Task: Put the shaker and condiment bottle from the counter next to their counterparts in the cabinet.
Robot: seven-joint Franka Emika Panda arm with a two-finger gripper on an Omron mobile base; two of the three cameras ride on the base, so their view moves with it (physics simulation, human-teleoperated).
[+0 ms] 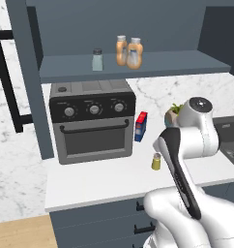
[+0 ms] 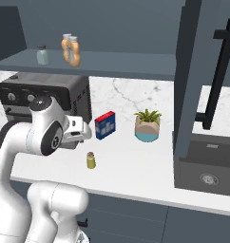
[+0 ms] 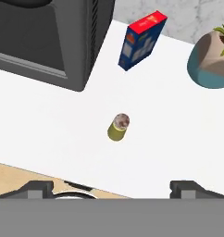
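Observation:
The olive-yellow shaker (image 1: 156, 161) (image 2: 91, 160) with its grey cap stands upright on the white counter (image 1: 99, 181), in front of a blue-and-red box. In the hand view the shaker (image 3: 118, 127) sits below and ahead of my gripper (image 3: 112, 189), whose jaws are wide open with nothing between them. On the cabinet shelf (image 1: 162, 65) the squat condiment bottle (image 1: 135, 54) stands touching the slim orange bottle (image 1: 121, 50). The pale grey-blue shaker (image 1: 97, 59) (image 2: 42, 55) stands a little to their left.
A black toaster oven (image 1: 92, 121) takes up the counter's left side. The blue-and-red box (image 2: 105, 125) and a potted plant (image 2: 148, 126) stand near the wall. A dark sink (image 1: 230, 140) lies to the right. An open cabinet door (image 2: 202, 71) hangs above the counter's right part.

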